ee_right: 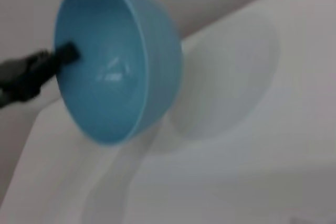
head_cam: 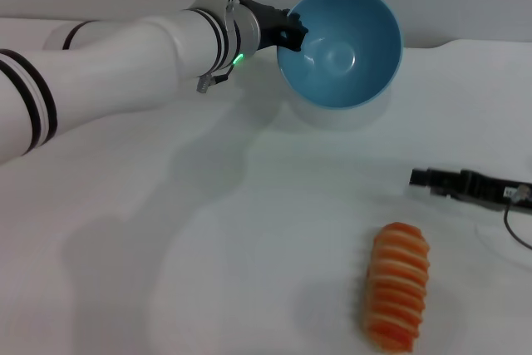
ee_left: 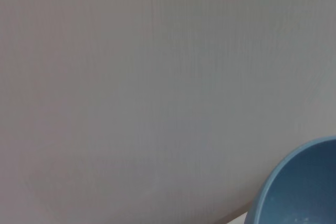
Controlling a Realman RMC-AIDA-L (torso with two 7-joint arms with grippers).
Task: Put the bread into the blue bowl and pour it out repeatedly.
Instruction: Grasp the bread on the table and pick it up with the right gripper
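Note:
The blue bowl (head_cam: 341, 47) hangs above the far middle of the table, tipped on its side with its empty inside facing me. My left gripper (head_cam: 293, 31) is shut on its left rim. The right wrist view shows the same bowl (ee_right: 118, 72) with those black fingers (ee_right: 63, 55) clamped on the rim. A piece of the bowl (ee_left: 302, 192) also shows in the left wrist view. The bread (head_cam: 397, 286) lies on the table at the front right, orange face with cream stripes upward. My right gripper (head_cam: 421, 179) moves low at the right edge, apart from the bread.
The white table (head_cam: 208, 230) spreads under everything, meeting a pale wall at the back. A thin black cable (head_cam: 514, 230) loops by the right gripper at the table's right edge.

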